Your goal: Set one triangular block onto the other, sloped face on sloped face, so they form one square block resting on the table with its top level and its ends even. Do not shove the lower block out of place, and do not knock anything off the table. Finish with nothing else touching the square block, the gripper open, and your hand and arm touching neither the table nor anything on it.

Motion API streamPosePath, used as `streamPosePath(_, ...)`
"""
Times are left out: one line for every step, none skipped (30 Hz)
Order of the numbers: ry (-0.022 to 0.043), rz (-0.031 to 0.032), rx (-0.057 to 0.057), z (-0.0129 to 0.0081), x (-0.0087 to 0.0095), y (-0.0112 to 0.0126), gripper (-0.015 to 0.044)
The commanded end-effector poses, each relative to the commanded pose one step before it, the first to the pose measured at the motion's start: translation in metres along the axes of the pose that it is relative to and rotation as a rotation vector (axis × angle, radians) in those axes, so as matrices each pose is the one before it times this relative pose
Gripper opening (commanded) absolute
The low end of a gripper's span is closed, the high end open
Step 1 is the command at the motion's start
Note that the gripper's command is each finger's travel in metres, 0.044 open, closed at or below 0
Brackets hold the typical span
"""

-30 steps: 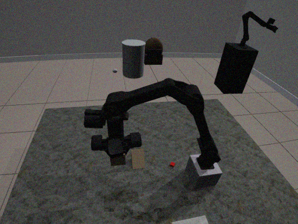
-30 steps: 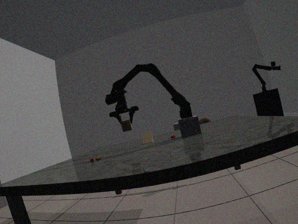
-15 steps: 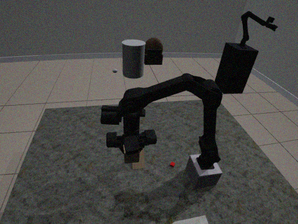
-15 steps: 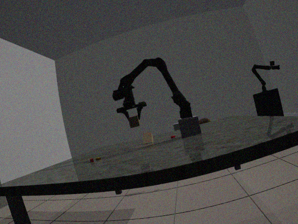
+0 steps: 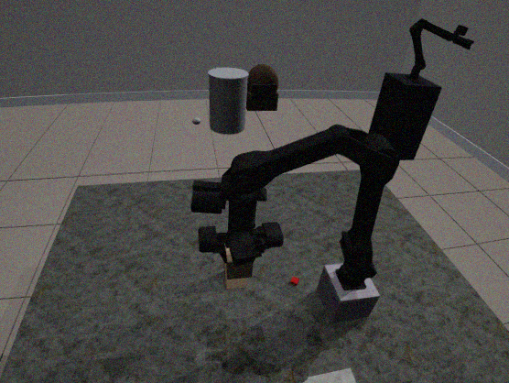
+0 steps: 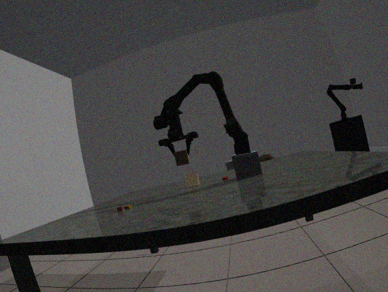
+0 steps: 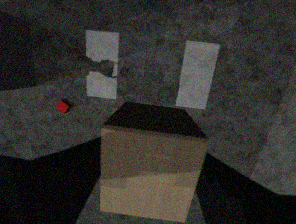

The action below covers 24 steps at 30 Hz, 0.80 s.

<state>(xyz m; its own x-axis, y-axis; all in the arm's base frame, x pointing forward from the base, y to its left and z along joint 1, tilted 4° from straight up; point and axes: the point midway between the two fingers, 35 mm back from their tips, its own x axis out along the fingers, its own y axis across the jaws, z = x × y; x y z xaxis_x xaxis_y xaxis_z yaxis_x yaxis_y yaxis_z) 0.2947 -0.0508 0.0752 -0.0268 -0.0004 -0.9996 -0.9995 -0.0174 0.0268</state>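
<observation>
Now my gripper point(image 6: 181, 148) is clamped on one triangular block point(image 6: 181, 158), held in the air above the table point(image 6: 216, 228). Directly beneath it, apart from it, the other triangular block point(image 6: 192, 179) rests on the mottled table top. From the top view the held block hides most of the lower one point(image 5: 238, 280). To the right lie a small red cube point(image 5: 295, 280) and my arm's grey base point(image 5: 362, 300).

My gripper point(image 5: 239, 261) clamps one tan triangular block point(image 5: 240, 270) directly over the other block point(image 5: 236, 281) (contact unclear), with a small red cube point(image 5: 295, 280) nearby on the table point(image 5: 114, 275).
</observation>
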Motion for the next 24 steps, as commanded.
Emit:
streamPosePath(-0.00084,0.00285,-0.0007,-0.00732,0.01651,0.00122,0.0000)
streamPosePath(0.00016,0.00000,0.0000,-0.00186,0.00443,-0.00013,0.0000)
streamPosePath(0.00016,0.00001,0.0000,-0.00184,0.00442,-0.00004,0.0000)
streamPosePath(0.00016,0.00002,0.0000,-0.00182,0.00441,0.00004,0.0000)
streamPosePath(-0.00044,0.00081,0.0007,-0.00171,0.00457,0.00030,0.0000)
streamPosePath(-0.00026,0.00056,0.0005,-0.00173,0.00450,0.00032,0.0000)
streamPosePath(-0.00024,0.00054,0.0004,-0.00171,0.00448,0.00040,0.0000)
streamPosePath(-0.00004,0.00028,0.0002,-0.00172,0.00440,0.00042,0.0000)
streamPosePath(0.00016,0.00002,0.0000,-0.00173,0.00433,0.00043,0.0000)
streamPosePath(0.00029,-0.00013,-0.0002,-0.00173,0.00427,0.00047,0.0000)
streamPosePath(0.00067,-0.00059,-0.0006,-0.00176,0.00414,0.00043,0.0000)
streamPosePath(0.00061,-0.00054,-0.0005,-0.00144,0.00336,0.00039,0.0000)
streamPosePath(0.00037,-0.00032,-0.0003,-0.00085,0.00201,0.00026,0.0000)
streamPosePath(0.00012,-0.00011,-0.0001,-0.00028,0.00067,0.00009,0.0000)
streamPosePath(0.00004,0.00001,0.0000,-0.00049,0.00000,0.00009,0.0000)
streamPosePath(0.00003,0.00001,0.0000,-0.00033,0.00000,0.00006,0.0000)
streamPosePath(0.00003,0.00000,0.0000,-0.00032,0.00063,-0.00003,0.0000)
streamPosePath(0.00008,0.00000,0.0000,-0.00094,0.00190,-0.00009,0.0000)
streamPosePath(0.00011,0.00000,0.0000,-0.00123,0.00249,-0.00010,0.0000)
streamPosePath(0.00016,0.00001,0.0000,-0.00188,0.00383,-0.00009,0.0000)
streamPosePath(0.00017,0.00002,0.0000,-0.00203,0.00417,-0.00003,0.0000)
streamPosePath(0.00018,0.00003,0.0000,-0.00209,0.00433,0.00005,0.0000)
streamPosePath(0.00017,0.00004,0.0000,-0.00206,0.00430,0.00012,0.0000)
streamPosePath(0.00014,0.00004,0.0000,-0.00164,0.00345,0.00016,0.0000)
